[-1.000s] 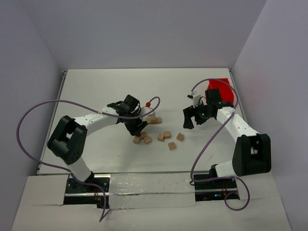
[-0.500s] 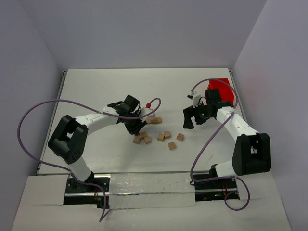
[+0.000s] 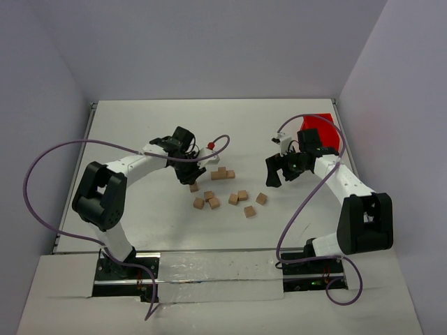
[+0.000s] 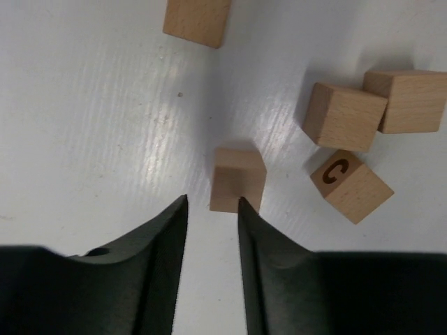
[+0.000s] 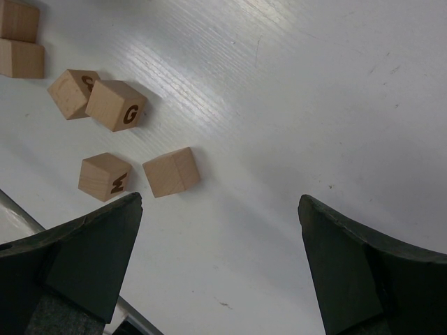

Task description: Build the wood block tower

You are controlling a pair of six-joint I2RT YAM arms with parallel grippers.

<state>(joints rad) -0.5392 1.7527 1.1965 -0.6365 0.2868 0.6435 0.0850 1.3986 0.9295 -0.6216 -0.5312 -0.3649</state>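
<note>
Most of the tan wood blocks (image 3: 233,199) lie loose on the white table; a small two-level stack shows in the top view. My left gripper (image 3: 187,172) hangs just up-left of the scatter, partly open with a small gap between the fingers and nothing in it. In the left wrist view one plain block (image 4: 237,180) rests on the table just beyond the left gripper (image 4: 212,201). A block marked C (image 4: 349,185) lies to its right. My right gripper (image 3: 278,174) stands wide open and empty right of the blocks. In its wrist view the right gripper (image 5: 220,202) hovers over bare table, a plain block (image 5: 171,172) to its left.
A red bin (image 3: 321,129) stands at the back right behind the right arm. A small stack of blocks (image 3: 222,173) sits beside the left gripper. Purple cables (image 3: 49,164) loop off both arms. Grey walls close the table on three sides.
My left gripper closed partway and drew back up-left from the blocks, holding nothing. One block now lies apart near its tips. The right arm has not moved.
</note>
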